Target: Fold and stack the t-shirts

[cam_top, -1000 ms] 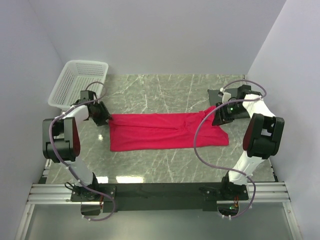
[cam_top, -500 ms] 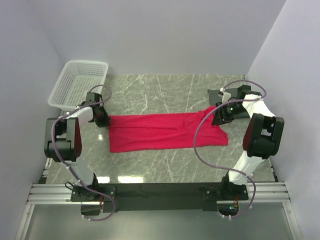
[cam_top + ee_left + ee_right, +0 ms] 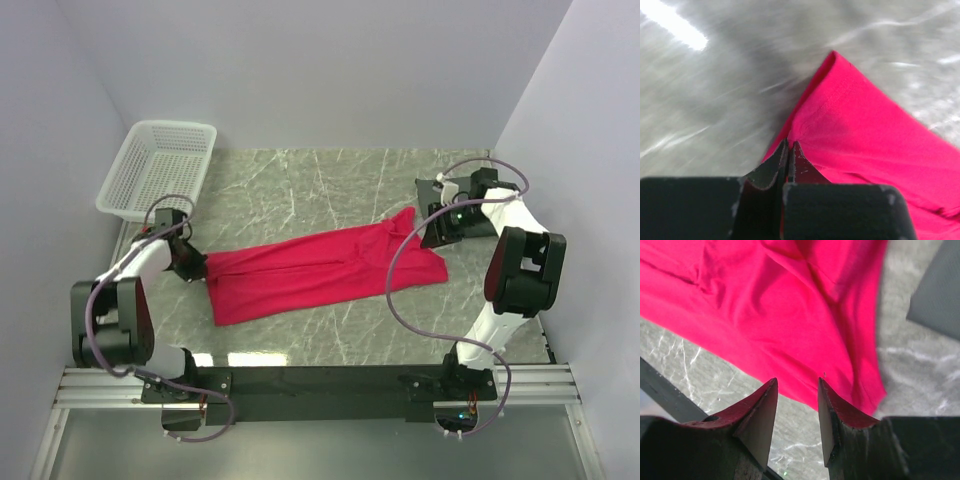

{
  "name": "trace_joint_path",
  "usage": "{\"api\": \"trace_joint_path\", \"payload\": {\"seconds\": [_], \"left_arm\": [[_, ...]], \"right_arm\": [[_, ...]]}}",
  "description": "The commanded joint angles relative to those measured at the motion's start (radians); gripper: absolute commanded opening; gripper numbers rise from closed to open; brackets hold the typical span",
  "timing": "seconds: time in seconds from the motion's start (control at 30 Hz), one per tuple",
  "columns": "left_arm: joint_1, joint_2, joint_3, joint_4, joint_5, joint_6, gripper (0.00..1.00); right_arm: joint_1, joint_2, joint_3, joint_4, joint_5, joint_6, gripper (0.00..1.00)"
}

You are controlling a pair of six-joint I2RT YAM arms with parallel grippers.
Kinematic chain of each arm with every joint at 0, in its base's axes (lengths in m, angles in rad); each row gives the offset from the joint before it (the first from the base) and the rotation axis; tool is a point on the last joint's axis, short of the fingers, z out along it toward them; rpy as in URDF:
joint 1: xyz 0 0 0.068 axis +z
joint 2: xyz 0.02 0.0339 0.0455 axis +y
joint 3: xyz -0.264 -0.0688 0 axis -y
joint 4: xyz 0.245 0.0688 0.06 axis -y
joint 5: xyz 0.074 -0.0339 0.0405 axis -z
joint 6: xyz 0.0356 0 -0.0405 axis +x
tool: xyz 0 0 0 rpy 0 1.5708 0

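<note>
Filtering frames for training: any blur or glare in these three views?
Left wrist: the table is streaked with motion blur, with a blown-out glare patch at top left; the left gripper and the t-shirt read sharper. Right wrist: crisp, with marble veins clear beside the right gripper. Top external: sharp, even light, small bright reflections on the near table edge.

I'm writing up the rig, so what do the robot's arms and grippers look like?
The left arm and right arm have white and black housings, each trailing a purplish-grey cable. The left gripper and right gripper have black, wedge-shaped fingers tapering to points.
</note>
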Motion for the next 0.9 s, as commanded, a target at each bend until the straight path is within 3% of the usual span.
{"api": "trace_joint_path", "payload": {"seconds": [0.0, 0.2, 0.33, 0.5, 0.67, 0.87], "left_arm": [[0.064, -0.107, -0.065, -0.101, -0.036, -0.126, 0.01], [0.122, -0.250, -0.073, -0.147, -0.031, -0.138, 0.02], [0.133, -0.337, -0.034, -0.130, 0.003, -0.085, 0.39], [0.132, -0.445, 0.022, -0.104, 0.022, -0.020, 0.59], [0.133, -0.489, 0.062, -0.066, 0.081, 0.058, 0.67], [0.107, -0.427, 0.091, 0.034, 0.222, 0.113, 0.65]], "right_arm": [[0.049, 0.005, 0.054, 0.076, 0.023, 0.041, 0.45], [0.145, 0.070, 0.150, 0.168, 0.081, 0.151, 0.46], [0.225, 0.159, 0.294, 0.200, 0.147, 0.269, 0.50], [0.255, 0.303, 0.449, 0.179, 0.195, 0.380, 0.52], [0.255, 0.311, 0.442, 0.233, 0.293, 0.421, 0.51], [0.253, 0.346, 0.434, 0.231, 0.345, 0.456, 0.48]]}}
